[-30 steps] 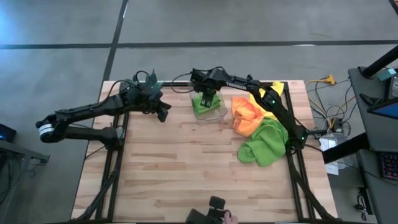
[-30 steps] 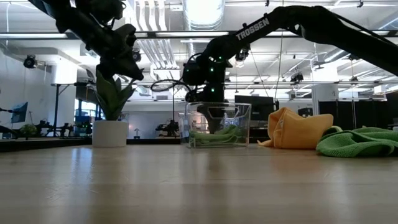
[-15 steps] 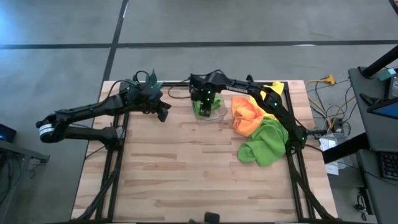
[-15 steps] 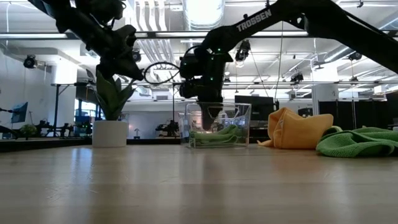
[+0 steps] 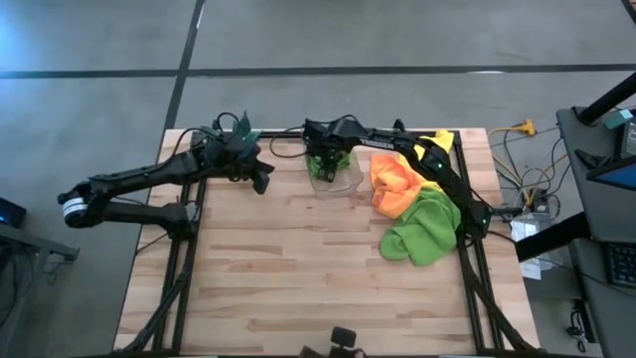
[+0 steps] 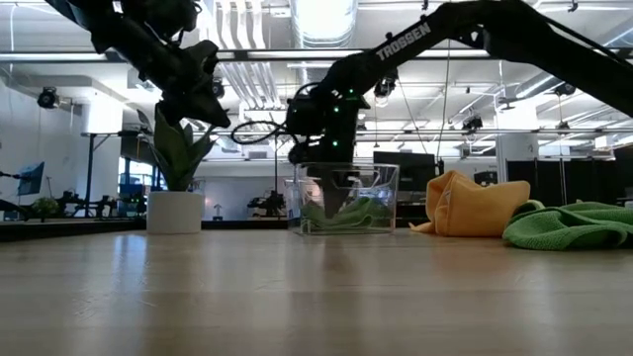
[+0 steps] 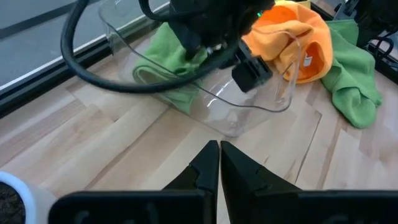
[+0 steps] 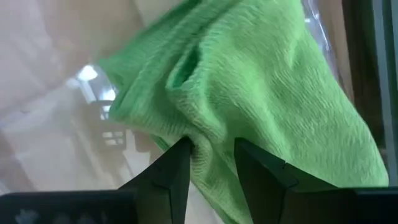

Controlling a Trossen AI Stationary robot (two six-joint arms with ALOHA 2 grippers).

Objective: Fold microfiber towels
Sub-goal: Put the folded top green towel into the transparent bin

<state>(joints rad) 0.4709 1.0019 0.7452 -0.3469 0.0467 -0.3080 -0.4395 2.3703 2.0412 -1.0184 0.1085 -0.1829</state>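
Two arms, one towel lying in the bin

**High view.** Compared with a second before, I saw my right gripper [image 5: 326, 162] had slid toward the table's near edge over the clear bin [image 5: 343, 180], so less of the green towel inside showed. The left gripper [image 5: 260, 180] had not shifted; it hung near the potted plant [image 5: 241, 128] at the far left. Beside the bin lay the orange towel [image 5: 395, 183], a second lime green towel [image 5: 422, 229] nearer the right edge, and a yellow towel [image 5: 440, 141] at the far right corner. The near half of the table [image 5: 298, 288] lay bare, with plenty of room.

**Low view.** The right gripper [image 6: 318, 188] reached down into the bin [image 6: 386, 203]; the green towel [image 6: 348, 215] lay on its floor. The orange towel [image 6: 473, 206] sat just beside it.

**Left wrist view.** My left fingers [image 7: 205, 165] were pressed together, holding nothing, above bare wood short of the bin [image 7: 249, 106].

**Right wrist view.** My right fingers [image 8: 171, 174] stood partly apart, over the green towel [image 8: 261, 87], against the bin wall.
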